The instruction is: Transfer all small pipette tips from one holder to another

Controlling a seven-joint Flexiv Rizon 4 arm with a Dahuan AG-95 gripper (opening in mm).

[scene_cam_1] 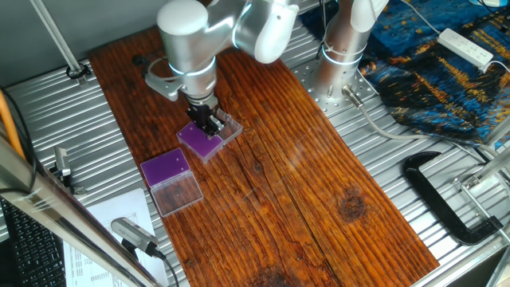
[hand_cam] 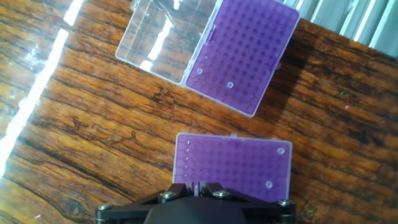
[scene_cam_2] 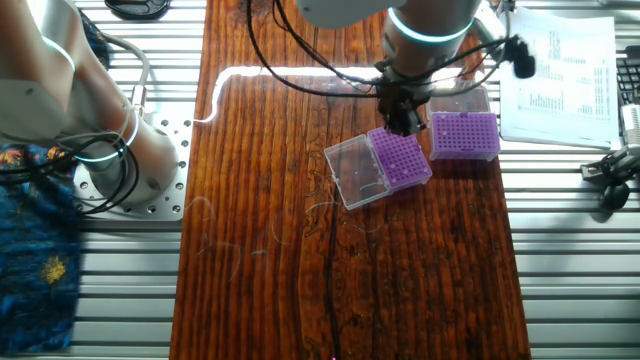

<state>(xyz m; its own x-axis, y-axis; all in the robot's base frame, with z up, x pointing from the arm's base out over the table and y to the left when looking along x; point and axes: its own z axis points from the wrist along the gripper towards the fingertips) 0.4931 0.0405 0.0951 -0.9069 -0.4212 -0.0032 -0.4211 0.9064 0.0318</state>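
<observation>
Fingers: I see my gripper low over the open-lidded holder in the one fixed view; the fingers are close together, but whether they are clamped on a tip I cannot tell, since they are dark and small in both fixed views and only at the bottom edge of the hand view.
Key relation: in the hand view the near holder lies just past the hand at 12 o'clock, long axis running 9 to 3; the lidded one sits further out, toward 12 to 1 o'clock, tilted.
Tips: pale dots show on both grids. Far holder, two tips near its lower edge. Near holder, one at its 1 o'clock corner, one near 4 o'clock.
Containers: far holder's clear lid lies open, flat on the table, nothing in it.
Judgement: which holder is the source, I cannot say.
</observation>
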